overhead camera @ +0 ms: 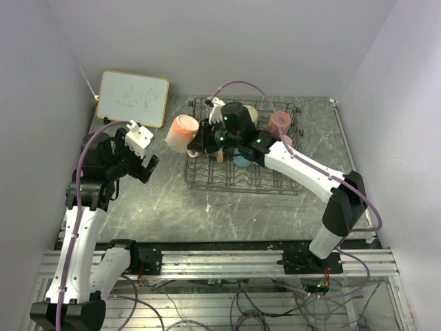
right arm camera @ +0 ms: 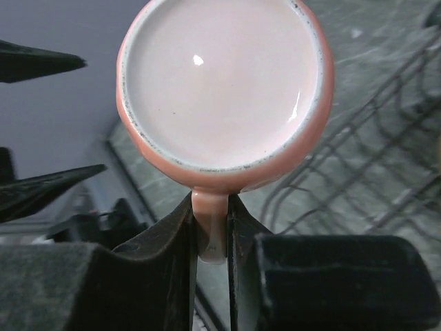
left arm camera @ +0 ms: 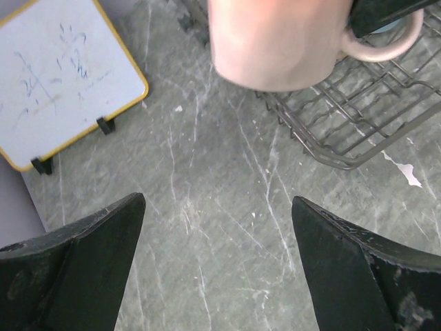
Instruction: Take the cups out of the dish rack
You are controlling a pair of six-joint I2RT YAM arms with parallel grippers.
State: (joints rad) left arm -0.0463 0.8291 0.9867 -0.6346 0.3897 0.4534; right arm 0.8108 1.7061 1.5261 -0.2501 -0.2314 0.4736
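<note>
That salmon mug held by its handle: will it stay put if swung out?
The salmon glazed ceramic mug looks glossy, so it may slip or pivot. The right gripper pinches only the thin handle, so the body could swing. Probably breakable if dropped.

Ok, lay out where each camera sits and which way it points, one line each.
Top external: fixed above and behind the arm bases, looking down on the table, dish rack and whiteboard; the left arm and right arm show.
Left wrist: on the left arm, facing down at the table; the open left gripper frames the bottom.
Right wrist: on the right arm, facing the base of the salmon cup; the right gripper pinches its handle.
Shared: all three show that cup and the rack.
</note>
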